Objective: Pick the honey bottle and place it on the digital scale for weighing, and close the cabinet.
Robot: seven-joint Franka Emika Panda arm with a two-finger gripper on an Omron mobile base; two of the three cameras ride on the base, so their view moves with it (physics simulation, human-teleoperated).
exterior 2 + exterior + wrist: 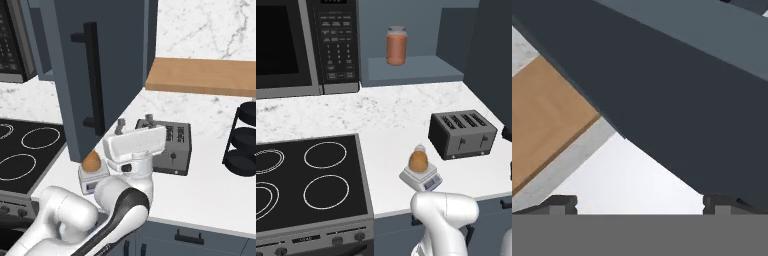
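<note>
White marble counter (391, 115) and backsplash (210, 27), black stovetop (306, 180), microwave (301, 45), wooden shelf (205, 76).

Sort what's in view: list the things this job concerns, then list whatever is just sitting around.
Job:
- honey bottle, sitting on the digital scale
- cabinet, door open
- claw, open, fingers pointing up beside the door

Lying about:
- toaster
- jar on the cabinet shelf
- microwave
- stove
- black tiered rack
</note>
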